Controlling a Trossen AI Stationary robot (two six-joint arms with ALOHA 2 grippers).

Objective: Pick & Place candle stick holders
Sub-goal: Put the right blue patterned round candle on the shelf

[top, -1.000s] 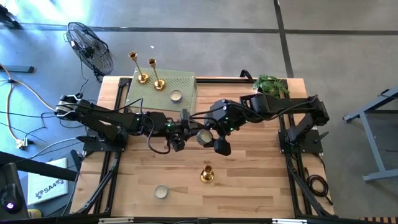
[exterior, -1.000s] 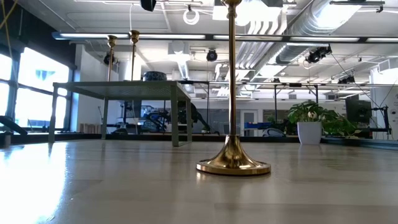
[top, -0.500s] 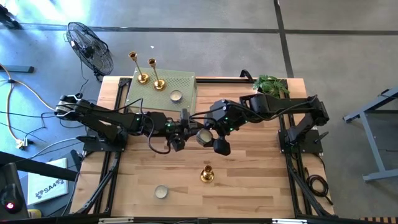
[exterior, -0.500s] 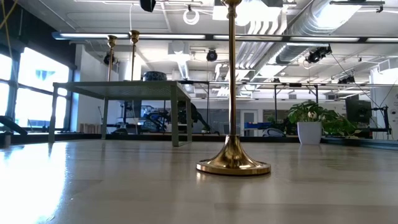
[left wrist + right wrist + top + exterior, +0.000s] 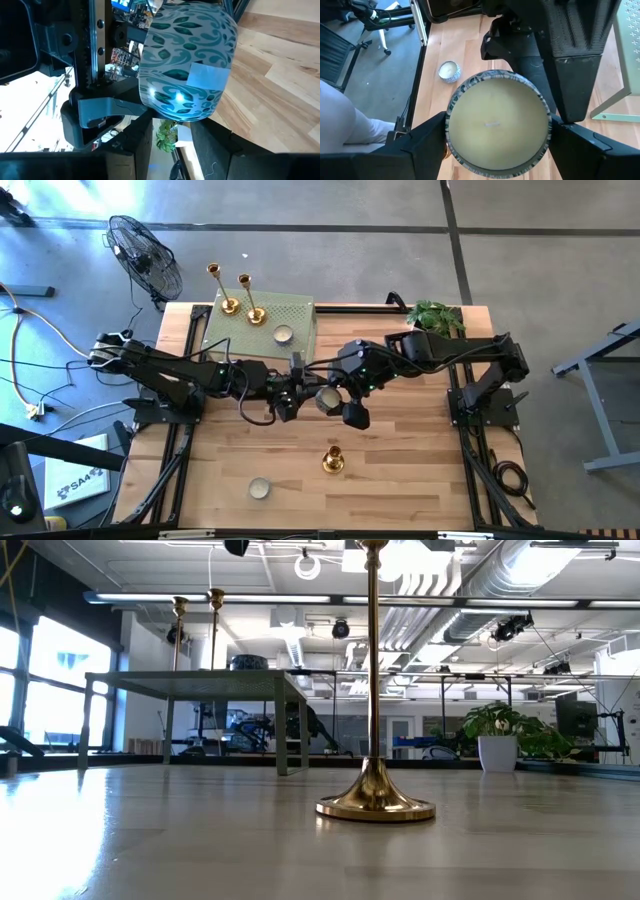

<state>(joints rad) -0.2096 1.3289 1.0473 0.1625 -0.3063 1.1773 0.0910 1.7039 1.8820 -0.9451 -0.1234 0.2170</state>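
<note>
One gold candle stick holder (image 5: 333, 460) stands on its round base (image 5: 375, 808) on the table's near middle, with no gripper on it. Two more (image 5: 228, 290) (image 5: 250, 300) stand on the green perforated stand (image 5: 290, 310) at the far left. Above the table's middle, my right gripper (image 5: 330, 402) is shut on a teal-patterned candle jar (image 5: 497, 122). My left gripper (image 5: 172, 132) faces the jar from the left. Its fingers are apart, with nothing between them. My right gripper pinches the jar's round side wall (image 5: 451, 131) between its two fingers, one on each side just under the rim. The fingers slant down from the table's right. The jar is tipped, wax up and toward my right arm, lifted clear of the table. My left gripper's fingertips (image 5: 142, 127) reach the jar's lower edge; whether they touch it I cannot tell.
A small tin candle (image 5: 260, 488) lies at the near left and another (image 5: 283, 335) sits on the green stand. A potted plant (image 5: 437, 317) stands at the far right. A floor fan (image 5: 145, 255) stands beyond the far left corner. Bare wood lies along the near edge.
My left gripper has stayed in place without rolling. The jar, my right gripper and the candle stick holders have kept still.
</note>
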